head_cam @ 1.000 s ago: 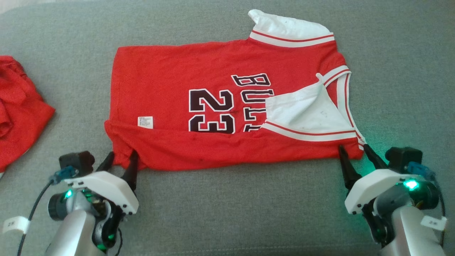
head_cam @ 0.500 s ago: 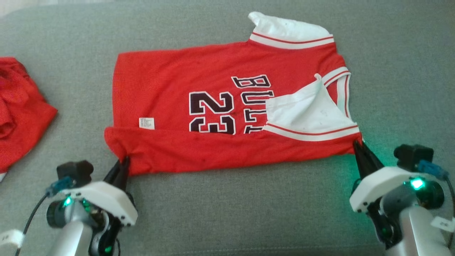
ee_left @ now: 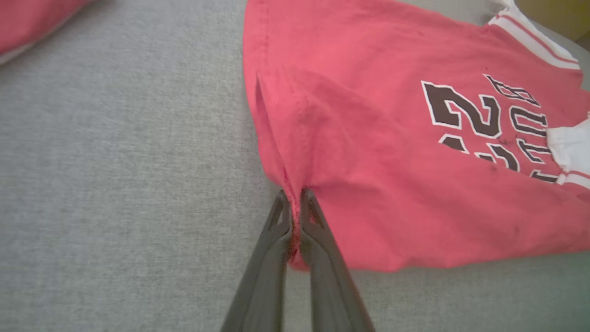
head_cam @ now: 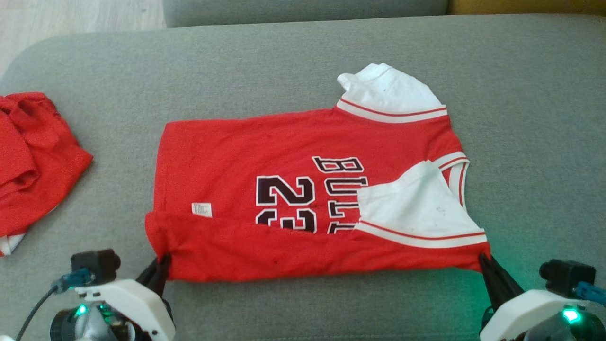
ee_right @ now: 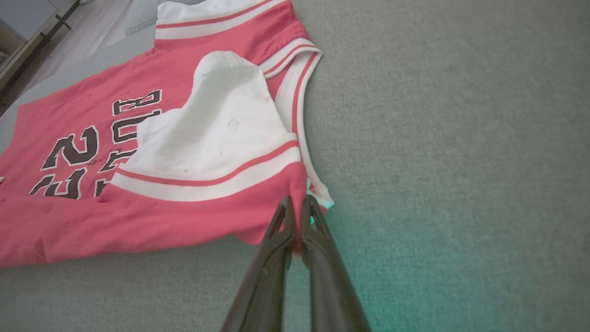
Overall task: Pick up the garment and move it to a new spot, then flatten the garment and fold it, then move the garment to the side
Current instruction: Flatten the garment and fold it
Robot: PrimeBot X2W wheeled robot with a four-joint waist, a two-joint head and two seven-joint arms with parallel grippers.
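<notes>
Left gripper [ee_left: 295, 196] and right gripper [ee_right: 297, 203] are both clamped on near corners of the jersey [head_cam: 303, 189], spread out on the sofa [head_cam: 284, 71]. Lift together, keep that edge taut, and lay it across evenly so the fold's straight.

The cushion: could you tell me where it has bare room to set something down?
Free: cushion right of the jersey and the band behind it. Narrower: the gap between jersey and red garment. Crowded: the near edge, where left gripper and right gripper pinch its corners.
</notes>
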